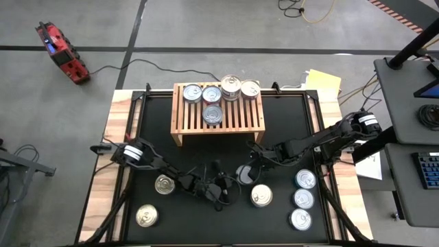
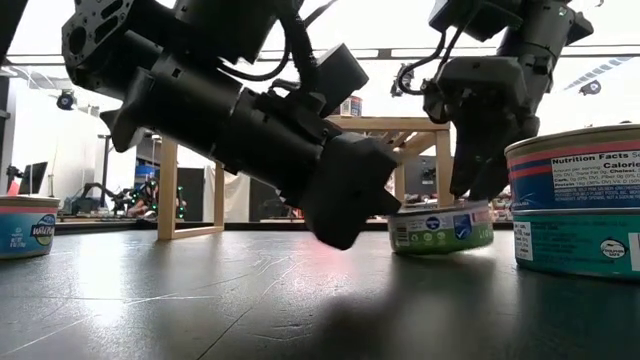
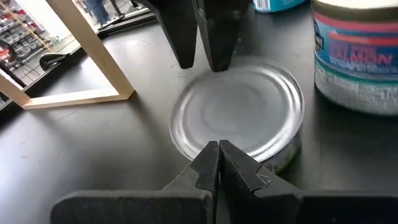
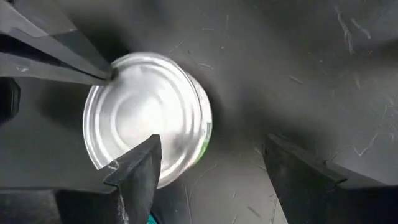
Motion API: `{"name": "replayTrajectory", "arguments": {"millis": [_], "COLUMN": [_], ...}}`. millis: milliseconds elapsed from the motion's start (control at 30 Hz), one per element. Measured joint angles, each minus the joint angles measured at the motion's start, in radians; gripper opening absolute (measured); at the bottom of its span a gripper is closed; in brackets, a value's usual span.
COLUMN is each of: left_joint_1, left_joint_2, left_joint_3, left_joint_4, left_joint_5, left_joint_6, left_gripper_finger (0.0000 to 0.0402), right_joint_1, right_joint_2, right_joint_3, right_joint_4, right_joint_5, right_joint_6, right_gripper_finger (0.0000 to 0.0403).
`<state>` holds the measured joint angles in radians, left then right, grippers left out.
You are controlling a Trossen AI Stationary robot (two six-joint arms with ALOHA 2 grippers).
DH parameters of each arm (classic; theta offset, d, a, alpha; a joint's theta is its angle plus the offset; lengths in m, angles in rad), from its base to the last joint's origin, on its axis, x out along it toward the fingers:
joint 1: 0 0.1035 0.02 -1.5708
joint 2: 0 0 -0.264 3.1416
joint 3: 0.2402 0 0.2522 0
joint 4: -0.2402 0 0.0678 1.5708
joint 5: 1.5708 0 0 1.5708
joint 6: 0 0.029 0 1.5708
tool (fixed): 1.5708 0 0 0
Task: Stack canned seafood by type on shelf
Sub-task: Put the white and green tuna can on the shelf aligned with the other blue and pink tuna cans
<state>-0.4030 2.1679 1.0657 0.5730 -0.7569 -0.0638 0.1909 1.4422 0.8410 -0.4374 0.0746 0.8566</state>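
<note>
Flat green-labelled tin (image 4: 149, 118) sits under open right claw (image 4: 211, 165); left claw (image 3: 217, 155) shut, empty.

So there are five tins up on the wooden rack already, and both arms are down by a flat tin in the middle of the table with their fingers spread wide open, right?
Not quite. Only the right gripper has its fingers open; the left gripper is shut, as the left wrist view shows. The five tins on the wooden rack and the flat tin are right.

A black mat (image 1: 151, 130) carries the shelf (image 1: 218, 125) and seven loose cans (image 1: 302, 199). Five cans (image 1: 212, 114) sit on the shelf.
</note>
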Motion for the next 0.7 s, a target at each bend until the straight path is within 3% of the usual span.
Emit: {"name": "replayTrajectory", "arguments": {"millis": [233,433,700], "left_joint_1": [-0.007,-0.005,-0.006], "left_joint_2": [-0.046,-0.035,-0.012], "left_joint_3": [-0.004,-0.003,0.001], "left_joint_4": [-0.021,0.006,0.020], "left_joint_5": [0.027,0.137,0.137], "left_joint_6": [0.067,0.040,-0.007], "left_gripper_finger": [0.0000,0.0000,0.0000], "right_joint_1": [0.000,0.000,0.000], "right_joint_2": [0.000,0.000,0.000], "right_joint_3": [0.000,0.000,-0.039], "right_joint_4": [-0.001,0.001,0.074], "right_joint_5": [0.000,0.000,-0.004], "right_joint_6": [0.000,0.000,0.014], "right_gripper_finger": [0.0274,0.0266,0.0277]}}
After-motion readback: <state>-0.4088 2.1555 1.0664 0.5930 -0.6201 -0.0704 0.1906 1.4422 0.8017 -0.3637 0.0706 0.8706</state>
